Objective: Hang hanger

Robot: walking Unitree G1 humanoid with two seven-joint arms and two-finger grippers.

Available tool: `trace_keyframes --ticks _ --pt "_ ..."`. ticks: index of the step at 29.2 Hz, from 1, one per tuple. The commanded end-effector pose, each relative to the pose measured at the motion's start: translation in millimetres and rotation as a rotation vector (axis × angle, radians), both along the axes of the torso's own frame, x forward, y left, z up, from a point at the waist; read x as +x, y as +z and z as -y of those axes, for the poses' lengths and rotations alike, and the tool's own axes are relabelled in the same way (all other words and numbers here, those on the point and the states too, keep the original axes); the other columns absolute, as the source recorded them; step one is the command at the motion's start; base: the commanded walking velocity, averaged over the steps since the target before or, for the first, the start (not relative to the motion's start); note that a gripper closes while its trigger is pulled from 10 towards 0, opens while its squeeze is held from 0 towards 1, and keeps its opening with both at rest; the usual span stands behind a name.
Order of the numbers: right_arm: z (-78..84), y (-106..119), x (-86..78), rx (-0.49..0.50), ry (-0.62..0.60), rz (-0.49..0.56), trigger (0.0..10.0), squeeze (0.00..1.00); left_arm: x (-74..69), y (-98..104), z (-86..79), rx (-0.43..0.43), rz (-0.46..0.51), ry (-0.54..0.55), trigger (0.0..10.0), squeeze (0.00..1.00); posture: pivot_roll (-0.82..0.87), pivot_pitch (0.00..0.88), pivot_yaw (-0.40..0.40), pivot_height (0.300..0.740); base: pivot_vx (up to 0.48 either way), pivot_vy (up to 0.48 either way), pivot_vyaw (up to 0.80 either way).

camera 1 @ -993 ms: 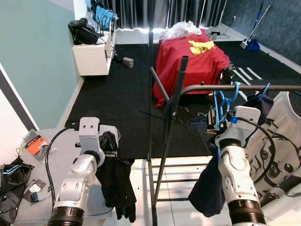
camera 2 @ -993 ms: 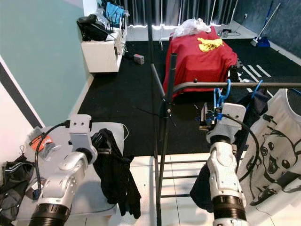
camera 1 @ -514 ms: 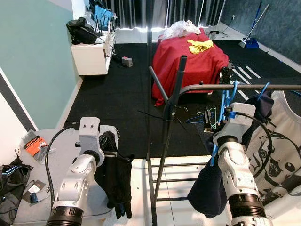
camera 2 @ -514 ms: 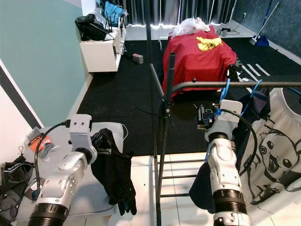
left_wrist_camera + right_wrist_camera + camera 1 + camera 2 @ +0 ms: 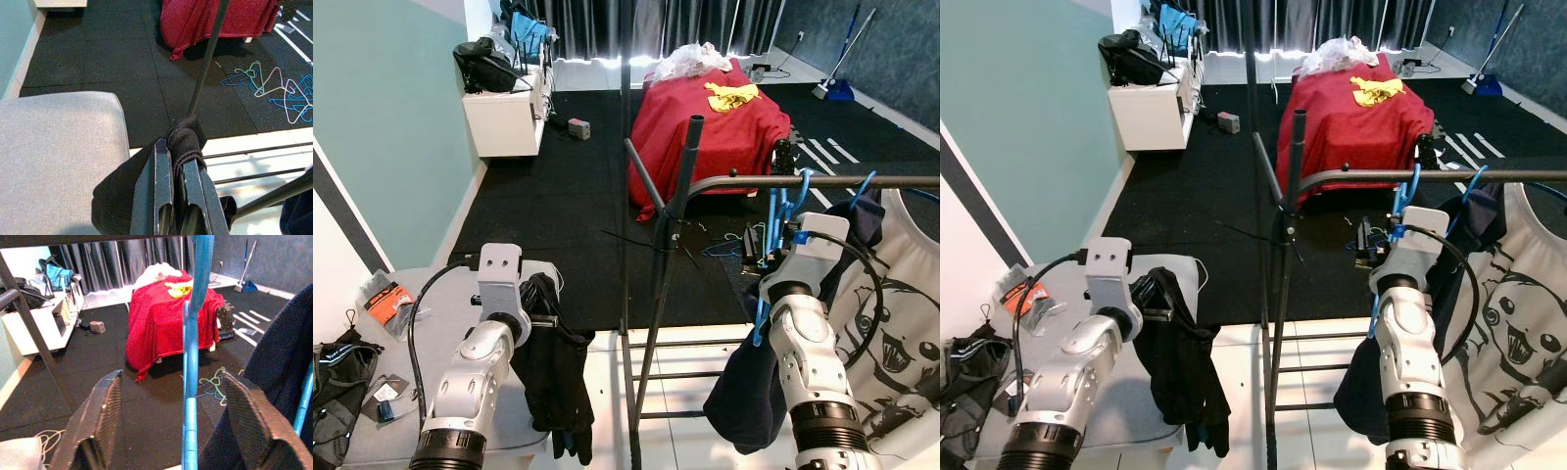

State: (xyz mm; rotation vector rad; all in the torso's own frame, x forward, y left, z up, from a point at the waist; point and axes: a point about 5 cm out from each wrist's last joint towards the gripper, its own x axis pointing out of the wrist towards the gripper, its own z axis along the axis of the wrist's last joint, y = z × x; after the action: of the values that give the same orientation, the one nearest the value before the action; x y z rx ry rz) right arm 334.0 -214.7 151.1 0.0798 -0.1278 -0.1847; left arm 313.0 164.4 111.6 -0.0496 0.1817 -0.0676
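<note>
Since a second ago: right gripper (image 5: pixel 188 431) eased back slightly from rail (image 5: pixel 822 181); blue hanger (image 5: pixel 773 220) hook now reads as over rail. Fingers spread wide either side of hanger shaft, no grip. Dark navy garment (image 5: pixel 749 392) hangs below hanger. Judgement: hang essentially done; withdrawal left.

Left gripper (image 5: pixel 177 183) clamped on black garment (image 5: pixel 553 377) beside grey table (image 5: pixel 440 333).

Wrist views give jaw states; head views give hanger's place on rail, beside white printed shirt (image 5: pixel 901 323).

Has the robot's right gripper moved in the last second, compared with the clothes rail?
Yes. The right gripper has eased back slightly from the rail, and the blue hanger hook now reads as over it.
</note>
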Motion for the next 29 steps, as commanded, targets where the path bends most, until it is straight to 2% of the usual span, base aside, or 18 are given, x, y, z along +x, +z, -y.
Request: trace_keyframes --ticks 1,9,12,19,23,29 --pt "0.3 5 1.7 0.014 -0.002 0.008 10.0 0.00 1.1 5 -2.4 0.012 0.029 -0.006 10.0 0.00 -0.01 0.000 0.021 0.740 0.000 0.000 0.00" --pt "1.8 6 3.0 0.031 -0.009 -0.003 10.0 0.00 1.7 5 -1.6 0.011 0.027 -0.020 10.0 0.00 -0.01 0.000 0.023 0.740 0.000 0.000 0.00" --pt "5.1 6 5.3 0.038 -0.003 -0.046 10.0 0.00 1.7 5 -0.9 0.011 0.022 -0.030 10.0 0.00 -0.01 0.000 0.024 0.740 0.000 0.000 0.00" --pt "6.4 5 6.3 0.041 -0.002 -0.065 10.0 0.00 1.7 5 -0.8 0.011 0.021 -0.032 10.0 0.00 -0.01 0.000 0.024 0.740 0.000 0.000 0.00" --pt "15.0 11 11.8 0.069 -0.019 -0.124 10.0 0.00 2.2 5 0.4 0.003 0.020 -0.060 10.0 0.00 -0.01 0.000 0.025 0.740 0.000 0.000 0.00" --pt "17.1 12 12.8 0.071 -0.026 -0.140 10.0 0.00 2.4 5 0.6 -0.001 0.021 -0.066 10.0 0.00 -0.01 0.000 0.025 0.740 0.000 0.000 0.00"
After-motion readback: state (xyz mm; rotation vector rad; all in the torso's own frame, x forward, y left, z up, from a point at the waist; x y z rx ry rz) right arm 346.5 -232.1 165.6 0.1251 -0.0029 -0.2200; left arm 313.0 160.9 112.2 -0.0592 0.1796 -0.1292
